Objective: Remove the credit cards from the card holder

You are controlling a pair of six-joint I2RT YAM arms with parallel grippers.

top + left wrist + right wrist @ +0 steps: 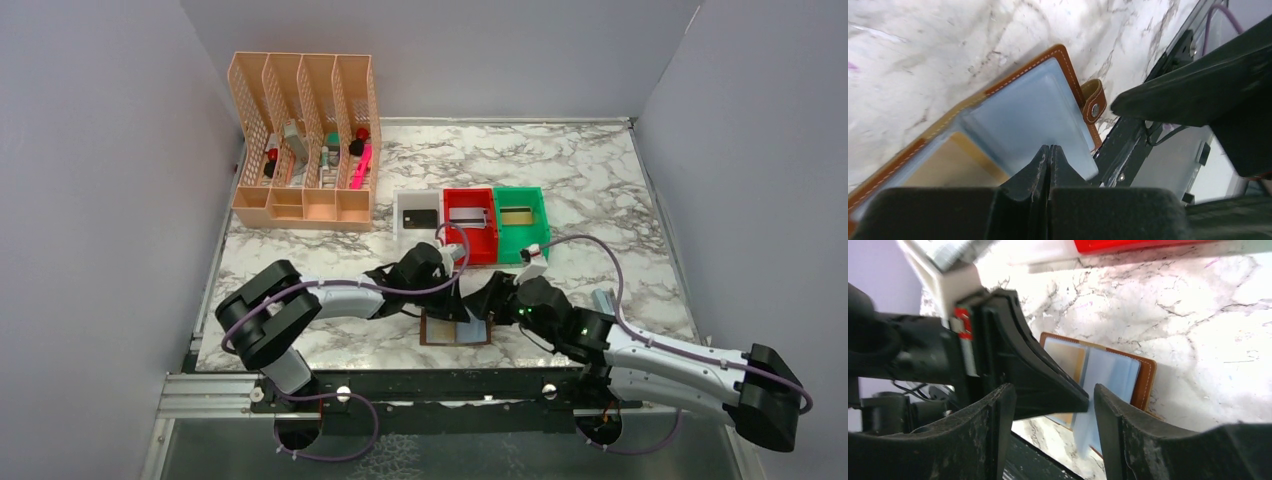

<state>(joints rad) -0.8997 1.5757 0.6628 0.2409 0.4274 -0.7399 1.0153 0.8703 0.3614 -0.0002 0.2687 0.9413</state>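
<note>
The card holder (430,338) lies open near the table's front edge, brown leather with pale blue-grey pockets (1033,110) and a snap tab (1094,102). A gold credit card (948,162) (1068,360) sits in one pocket. My left gripper (1049,149) (458,298) is shut, with its tips against a raised pocket leaf (1088,422). I cannot tell whether the leaf is pinched. My right gripper (1053,390) (482,300) is open, and its fingers (1105,410) straddle the left gripper's tip and that leaf. More credit cards lie in the bins: a black card (420,216), a silvery card (466,214) and a gold card (516,215).
White bin (403,225), red bin (484,240) and green bin (540,235) stand in a row behind the holder. A peach desk organiser (305,140) with pens is at the back left. A small light-blue block (603,300) lies to the right. The black front rail (430,385) runs just below the holder.
</note>
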